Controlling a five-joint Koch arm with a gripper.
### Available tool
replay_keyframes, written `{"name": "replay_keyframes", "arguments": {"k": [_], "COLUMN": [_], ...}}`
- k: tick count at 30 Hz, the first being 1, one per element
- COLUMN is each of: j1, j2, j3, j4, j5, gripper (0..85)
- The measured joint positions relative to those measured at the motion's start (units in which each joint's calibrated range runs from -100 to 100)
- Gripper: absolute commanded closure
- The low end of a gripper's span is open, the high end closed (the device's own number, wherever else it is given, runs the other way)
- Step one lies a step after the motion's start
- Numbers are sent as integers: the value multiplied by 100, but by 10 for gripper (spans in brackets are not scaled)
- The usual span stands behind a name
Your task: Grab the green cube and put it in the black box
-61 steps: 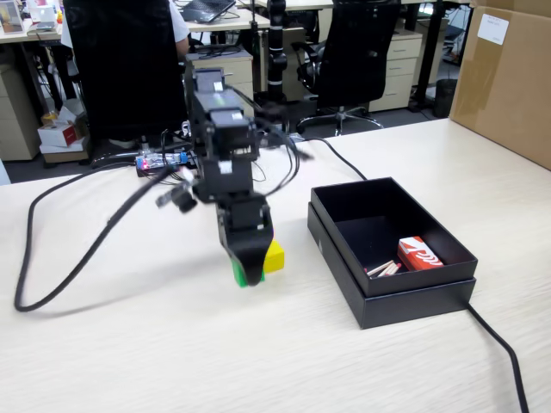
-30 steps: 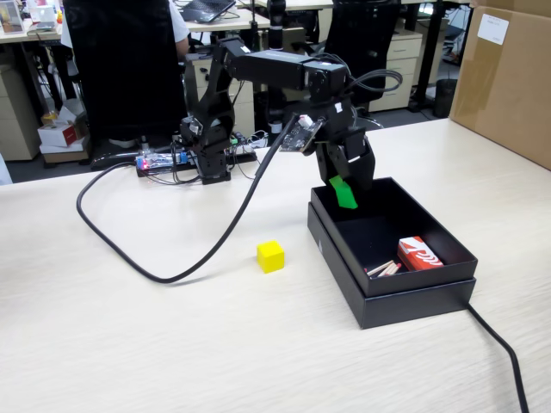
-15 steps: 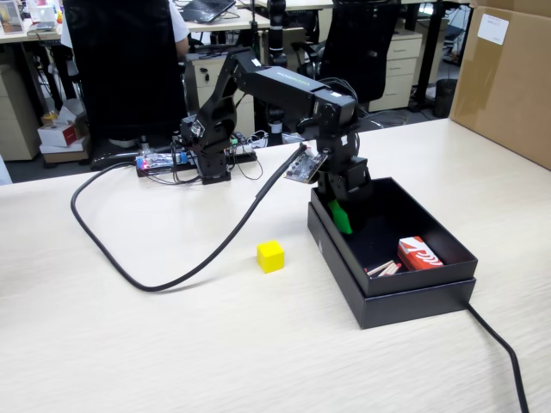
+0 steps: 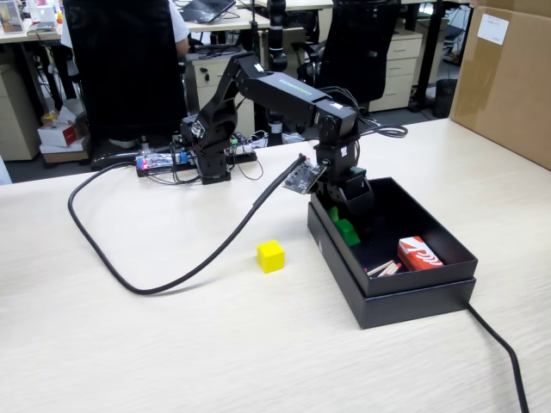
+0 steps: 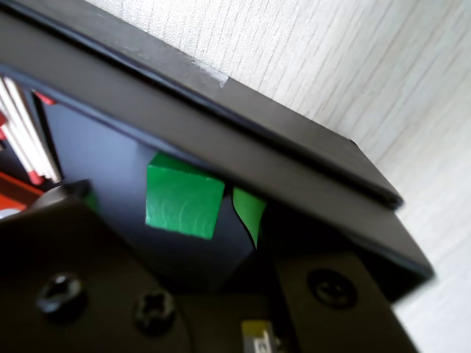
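Note:
In the fixed view the arm reaches down into the far-left corner of the black box (image 4: 413,297). The green cube (image 4: 349,232) lies inside the box by its left wall. In the wrist view the green cube (image 5: 184,202) rests on the box floor below the stepped rim of the black box (image 5: 243,140). My gripper (image 5: 167,207) is open around it. A green-tipped finger (image 5: 249,212) stands just right of the cube with a thin gap, and the other jaw is well off to the left. In the fixed view my gripper (image 4: 343,222) sits low in the box.
A yellow cube (image 4: 269,255) sits on the table left of the box. A red-and-white packet (image 4: 419,254) and thin sticks lie in the box's right part. A thick black cable (image 4: 129,280) loops over the table. A cardboard box (image 4: 508,77) stands far right.
The arm swung from the yellow cube's spot over to the box and lowered into it. The green cube now rests on the box floor with the jaws apart around it.

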Motion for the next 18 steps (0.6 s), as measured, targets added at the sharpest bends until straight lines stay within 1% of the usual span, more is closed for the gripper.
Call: {"name": "replay_keyframes", "arguments": {"k": [2, 3, 5, 9, 14, 16, 18], "j1": [-5, -29, -54, -186, -415, -606, -796], "j2": [-401, -1230, -1528, -3275, -5773, -6796, -7586], "j3": [-9, 0, 91, 55, -1387, -2200, -2474], "j4": [-39, -46, -54, -62, -62, 15, 46], "j5": [20, 24, 24, 20, 10, -15, -29], "gripper": [399, 399, 400, 402, 403, 403, 403]}}
